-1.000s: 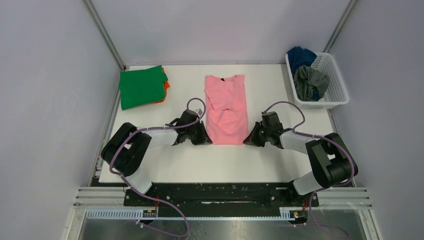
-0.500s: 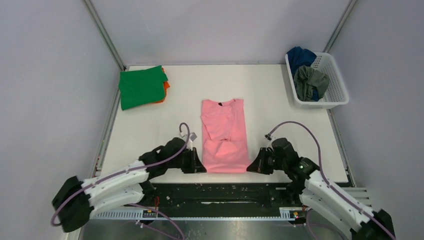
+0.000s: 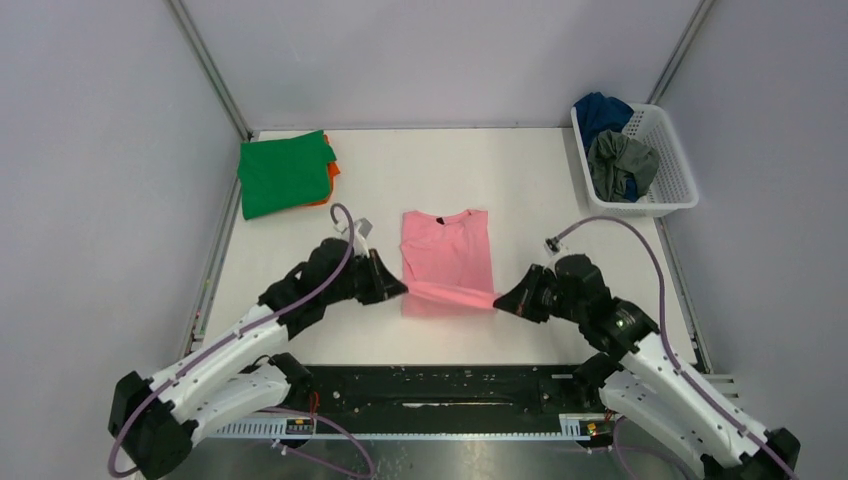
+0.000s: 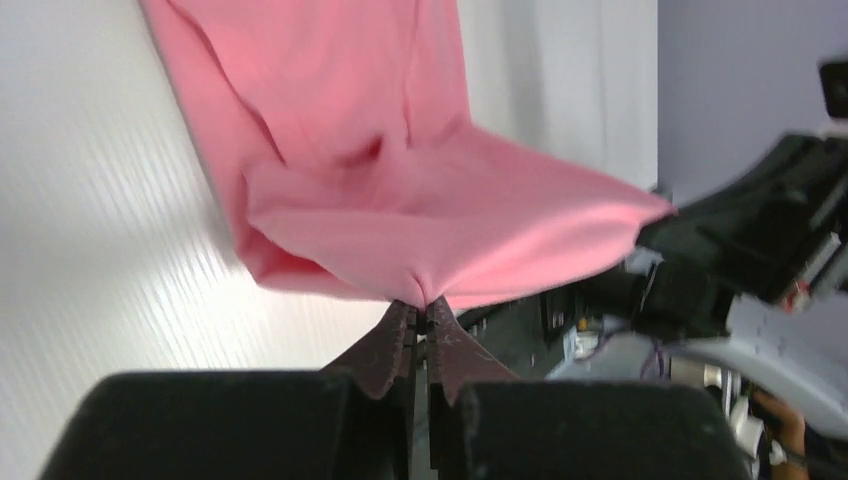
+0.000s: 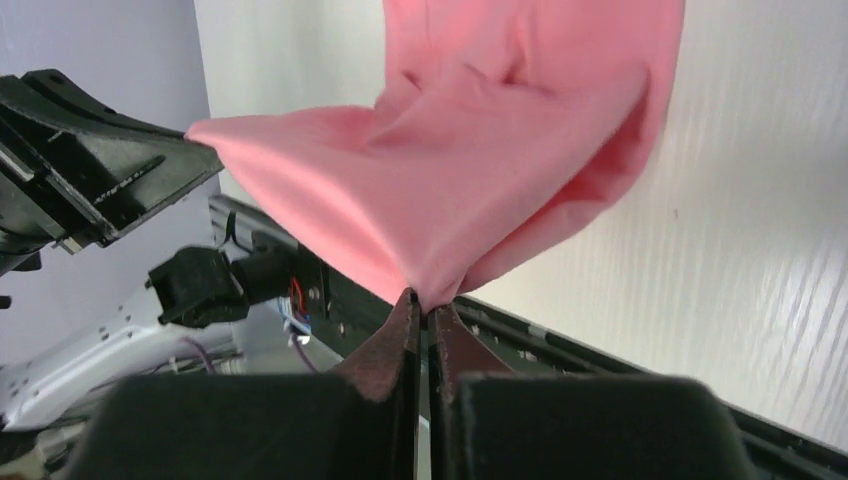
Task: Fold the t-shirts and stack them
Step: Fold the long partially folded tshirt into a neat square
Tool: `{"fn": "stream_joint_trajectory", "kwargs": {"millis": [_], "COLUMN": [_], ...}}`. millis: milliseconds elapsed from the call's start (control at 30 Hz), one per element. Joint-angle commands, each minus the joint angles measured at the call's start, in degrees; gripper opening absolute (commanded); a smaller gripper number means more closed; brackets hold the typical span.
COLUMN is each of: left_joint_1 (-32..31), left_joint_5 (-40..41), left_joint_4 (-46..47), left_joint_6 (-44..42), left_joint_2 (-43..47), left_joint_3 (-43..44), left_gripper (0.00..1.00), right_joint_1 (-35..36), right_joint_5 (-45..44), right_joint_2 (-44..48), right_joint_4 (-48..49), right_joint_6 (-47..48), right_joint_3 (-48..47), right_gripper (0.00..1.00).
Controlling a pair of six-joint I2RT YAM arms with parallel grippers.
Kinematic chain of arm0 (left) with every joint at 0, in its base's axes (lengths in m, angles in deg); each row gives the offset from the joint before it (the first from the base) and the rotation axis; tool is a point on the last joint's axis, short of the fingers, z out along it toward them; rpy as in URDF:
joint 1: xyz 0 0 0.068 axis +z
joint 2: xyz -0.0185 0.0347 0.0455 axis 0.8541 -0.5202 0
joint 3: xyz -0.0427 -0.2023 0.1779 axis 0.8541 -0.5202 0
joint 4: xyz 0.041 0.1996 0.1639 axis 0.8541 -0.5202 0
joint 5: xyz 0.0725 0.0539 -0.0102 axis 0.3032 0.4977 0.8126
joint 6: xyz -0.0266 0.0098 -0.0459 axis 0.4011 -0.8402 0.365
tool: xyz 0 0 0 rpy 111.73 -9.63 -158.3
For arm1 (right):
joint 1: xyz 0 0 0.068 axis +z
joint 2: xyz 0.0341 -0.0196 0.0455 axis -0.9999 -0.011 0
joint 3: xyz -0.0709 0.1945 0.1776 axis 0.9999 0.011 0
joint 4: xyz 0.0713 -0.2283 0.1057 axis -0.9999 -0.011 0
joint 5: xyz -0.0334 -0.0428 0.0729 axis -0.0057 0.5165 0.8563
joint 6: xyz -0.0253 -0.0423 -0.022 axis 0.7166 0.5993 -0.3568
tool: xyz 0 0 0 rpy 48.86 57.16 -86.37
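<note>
I am holding the pink t-shirt (image 3: 447,255) by its near hem, left gripper (image 3: 399,290) and right gripper (image 3: 501,300) each clamped on a corner, its length running straight ahead of both, collar farthest, neither arm nearer.

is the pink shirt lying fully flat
No, the left fingers and right fingers hold the near edge of the pink t-shirt off the table.

The pink t-shirt (image 3: 447,255) lies mid-table with its collar at the far side. Its near hem is raised and taut between the left gripper (image 3: 399,289) and right gripper (image 3: 498,297), each pinching a corner. Far left, a folded green t-shirt (image 3: 283,173) covers an orange t-shirt (image 3: 333,170). A white lattice basket (image 3: 668,165) far right holds a dark blue t-shirt (image 3: 600,110) and a grey t-shirt (image 3: 620,163)
</note>
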Motion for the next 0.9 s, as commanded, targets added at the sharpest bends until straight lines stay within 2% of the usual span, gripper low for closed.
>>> {"fn": "stream_joint_trajectory", "kwargs": {"millis": [0,333,600,800,867], "left_joint_1": [9.5,20.0,23.9,25.1,25.2], "left_joint_5": [-4.0,-8.2,-9.0,-5.2,-4.1], "left_joint_4": [6.0,8.0,5.3,5.2,5.0], "left_joint_6": [-5.0,-9.6,-11.7,-11.3,-11.0], "left_joint_2": [-7.2,-30.5,-45.7,-56.2,-60.8], "left_joint_3": [7.0,22.8,34.7,42.0,45.5], "left_gripper": [0.0,0.0,0.0,0.07,0.1], "right_joint_1": [-1.0,-14.0,-17.6,-19.7,-20.3], "right_joint_5": [-7.8,1.0,3.7,5.6,6.2], "right_joint_2": [-10.4,-32.7,-50.3,-62.6,-67.9], "right_joint_4": [4.5,9.9,11.5,17.6,18.3], "right_joint_6": [6.4,11.3,13.7,12.7,13.3], "right_joint_3": [-10.1,-24.1,-34.9,-40.6,-44.4], "right_gripper": [0.0,0.0,0.0,0.0,0.08]}}
